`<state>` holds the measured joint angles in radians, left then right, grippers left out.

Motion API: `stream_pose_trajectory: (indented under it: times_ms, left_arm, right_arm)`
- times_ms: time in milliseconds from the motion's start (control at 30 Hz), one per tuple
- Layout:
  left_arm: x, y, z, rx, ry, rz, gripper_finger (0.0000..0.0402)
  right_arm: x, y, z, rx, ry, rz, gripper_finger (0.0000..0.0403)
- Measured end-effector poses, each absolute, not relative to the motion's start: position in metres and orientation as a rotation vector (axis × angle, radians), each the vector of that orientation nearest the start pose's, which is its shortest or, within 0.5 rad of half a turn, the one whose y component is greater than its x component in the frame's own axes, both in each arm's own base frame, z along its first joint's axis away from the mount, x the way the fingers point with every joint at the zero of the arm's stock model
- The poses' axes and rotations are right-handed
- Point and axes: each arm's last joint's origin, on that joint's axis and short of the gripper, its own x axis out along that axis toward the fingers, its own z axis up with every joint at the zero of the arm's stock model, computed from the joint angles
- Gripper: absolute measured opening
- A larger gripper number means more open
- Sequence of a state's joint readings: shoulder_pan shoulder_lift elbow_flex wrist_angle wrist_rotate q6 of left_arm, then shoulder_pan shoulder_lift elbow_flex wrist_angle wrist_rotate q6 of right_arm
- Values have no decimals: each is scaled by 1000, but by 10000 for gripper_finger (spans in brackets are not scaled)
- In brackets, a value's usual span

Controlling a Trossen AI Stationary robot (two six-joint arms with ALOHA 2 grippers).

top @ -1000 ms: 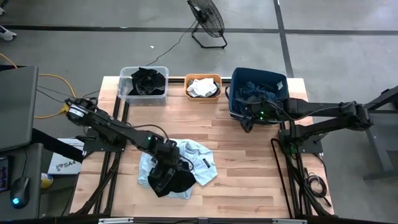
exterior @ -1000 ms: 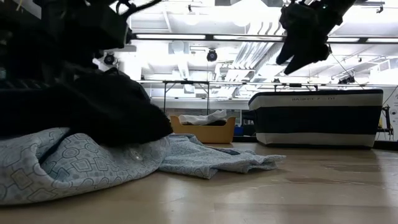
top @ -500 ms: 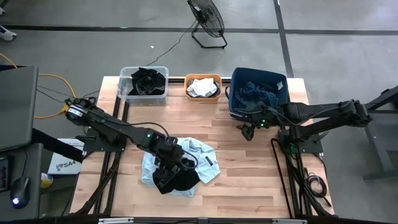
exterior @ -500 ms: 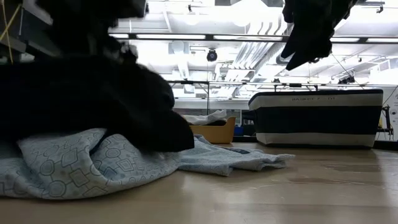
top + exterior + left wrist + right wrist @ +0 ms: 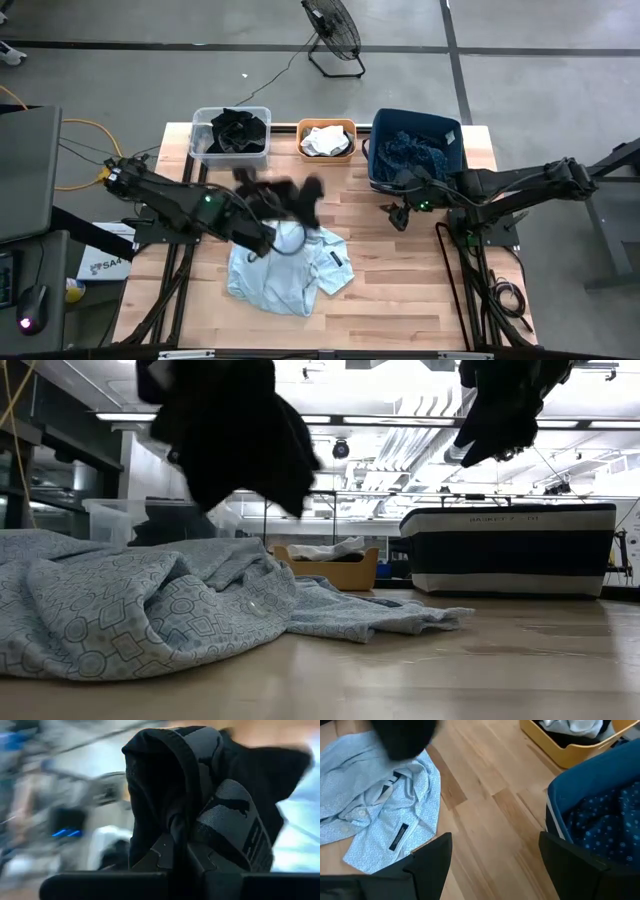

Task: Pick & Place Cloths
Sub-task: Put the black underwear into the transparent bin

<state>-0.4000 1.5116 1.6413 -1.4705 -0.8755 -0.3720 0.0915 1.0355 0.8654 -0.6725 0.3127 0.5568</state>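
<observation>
Some readable text: "BASKET" on the bin in the low view

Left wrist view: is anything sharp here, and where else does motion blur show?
Left wrist view: the black garment is fairly sharp, the background streaked. High view: that garment smears above the light blue shirt. Low view: bright ceiling lights silhouette it.

- The left gripper (image 5: 268, 200) holds a black cloth (image 5: 285, 196) up in the air, with bare wood ahead up to the bins.
- A blue shirt (image 5: 290, 268) lies under it.
- The right gripper (image 5: 397, 217) has bare wood below.
</observation>
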Motion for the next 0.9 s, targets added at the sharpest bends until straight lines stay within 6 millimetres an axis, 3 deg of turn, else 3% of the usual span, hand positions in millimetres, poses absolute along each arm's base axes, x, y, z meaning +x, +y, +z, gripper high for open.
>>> stream_pose_trajectory:
  times_ms: [200, 433, 700, 900]
  left_arm:
    - [225, -57, 410, 430, 695, 899, 7]
    - [202, -2, 425, 335, 599, 1206, 7]
    - [177, 64, 423, 233, 664, 1547, 7]
    - [165, 98, 403, 194, 773, 1719, 7]
  right_arm:
    - [202, 12, 279, 351, 722, -416, 289]
    - [202, 12, 279, 366, 713, -422, 289]
    - [202, 12, 279, 361, 703, -434, 289]
    - [202, 12, 279, 359, 702, -439, 289]
